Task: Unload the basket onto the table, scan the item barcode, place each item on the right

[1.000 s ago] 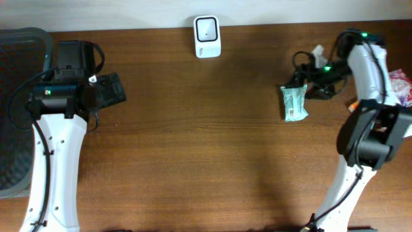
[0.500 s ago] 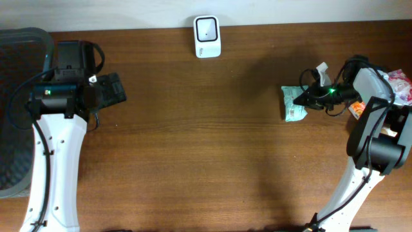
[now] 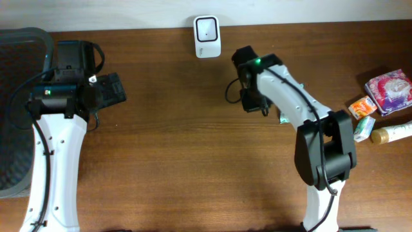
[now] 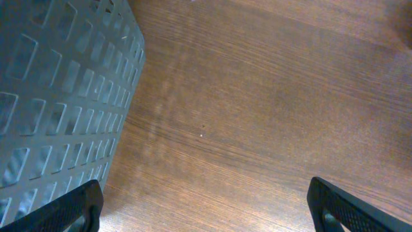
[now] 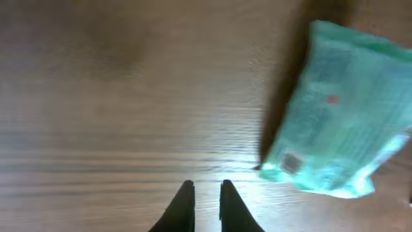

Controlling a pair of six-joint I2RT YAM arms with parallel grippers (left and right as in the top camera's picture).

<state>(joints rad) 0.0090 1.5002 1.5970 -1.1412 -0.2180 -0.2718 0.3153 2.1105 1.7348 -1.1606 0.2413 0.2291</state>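
Observation:
The item is a light green packet (image 5: 347, 109) lying flat on the wooden table, a small barcode (image 5: 290, 162) near its lower left corner. In the right wrist view it lies up and to the right of my right gripper (image 5: 206, 193), clear of the fingers. The jaws are shut, a thin slit between them and nothing in it. From overhead my right gripper (image 3: 252, 103) sits near the table's middle, and the arm covers all but a sliver of the packet (image 3: 282, 118). The white scanner (image 3: 206, 36) stands at the back edge. My left gripper (image 4: 212, 212) is open, wide and empty.
A grey mesh basket (image 4: 58, 96) stands just left of my left gripper, also at the table's left edge (image 3: 13, 109) overhead. At the far right lie a pink packet (image 3: 388, 86), an orange packet (image 3: 362, 106), a small tube (image 3: 364, 127) and a bottle (image 3: 389, 133).
My right arm has swung from the right side to the table's middle and its jaws have closed. The green packet is now mostly under that arm. The left arm is still.

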